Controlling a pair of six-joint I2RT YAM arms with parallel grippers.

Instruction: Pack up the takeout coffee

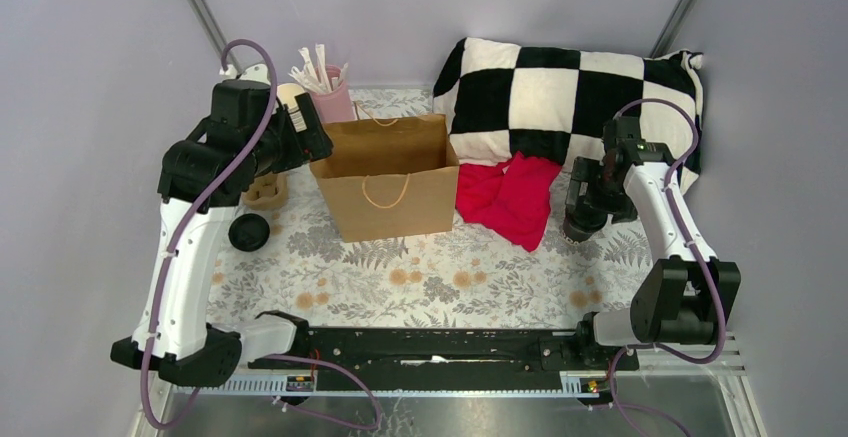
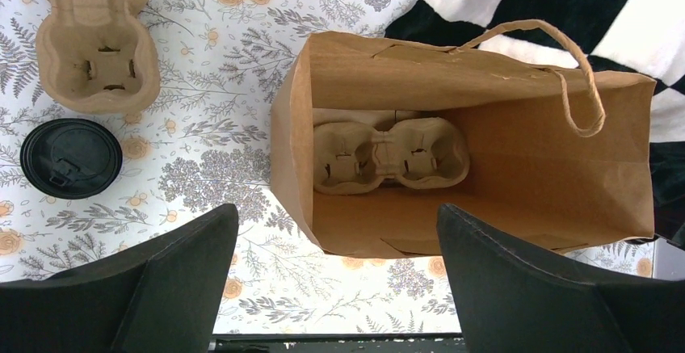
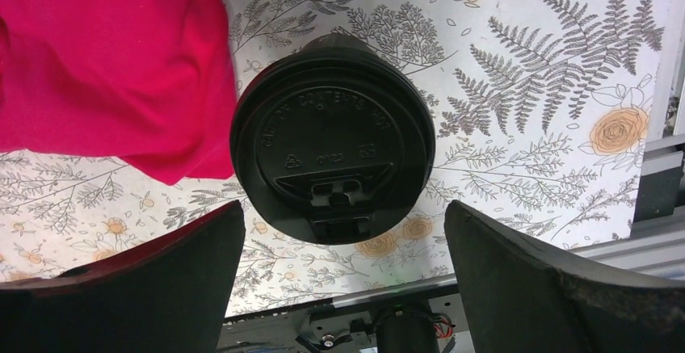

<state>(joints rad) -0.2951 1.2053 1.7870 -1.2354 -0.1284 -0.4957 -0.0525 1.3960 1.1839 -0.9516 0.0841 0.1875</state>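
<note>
A: Large items?
B: Checkered pillow, behind and right of the brown paper bag. The bag stands upright and open. Red cloth, just right of the bag.
A: Grippers?
B: Left gripper, above the bag's mouth, jaws wide, holding nothing. Right gripper, well right of the bag, jaws wide, also holding nothing.
A: Small items?
B: Pulp carrier, inside the bag. Spare carrier, left of the bag. Takeout coffee, on the table right of the bag, beside the cloth, below the right gripper. Black lid, left of the bag.
</note>
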